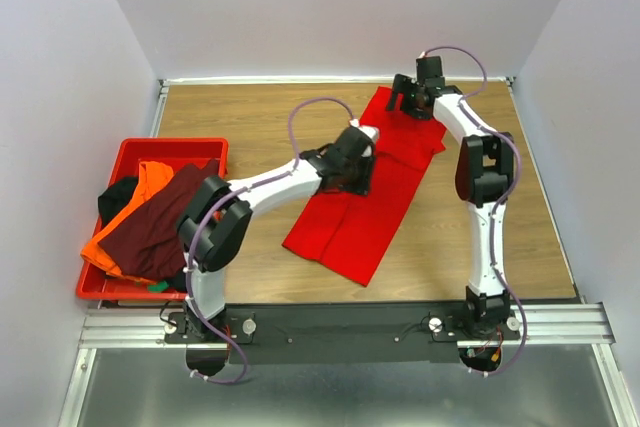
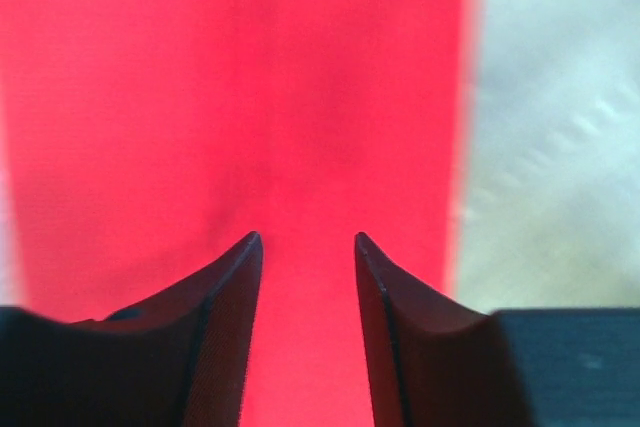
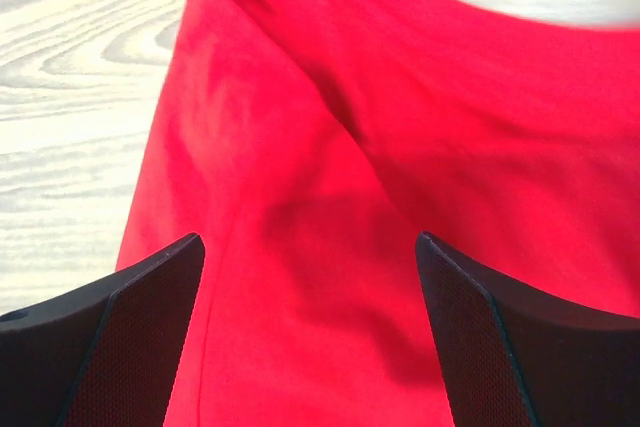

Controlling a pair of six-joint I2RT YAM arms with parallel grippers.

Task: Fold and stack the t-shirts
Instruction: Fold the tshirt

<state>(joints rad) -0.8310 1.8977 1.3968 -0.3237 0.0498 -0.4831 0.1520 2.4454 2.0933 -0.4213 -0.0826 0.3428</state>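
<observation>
A bright red t-shirt (image 1: 360,227) lies flat on the wooden table (image 1: 250,117) as a long strip running from the back right toward the near middle. My left gripper (image 1: 352,165) hovers over the strip's middle. Seen from the left wrist, its jaws (image 2: 305,239) stand open with red cloth (image 2: 200,97) beneath them and nothing pinched. My right gripper (image 1: 405,102) is at the shirt's far end, jaws (image 3: 310,242) wide open over creased red cloth (image 3: 400,147). The orange t-shirt (image 1: 150,182), the dark maroon one (image 1: 160,227) and the black one (image 1: 115,197) lie heaped together at the left.
A red plastic crate (image 1: 170,144) at the table's left edge holds the heaped shirts, which spill over its left rim. White walls enclose the table on three sides. Bare wood (image 3: 70,67) shows left of the shirt's far end.
</observation>
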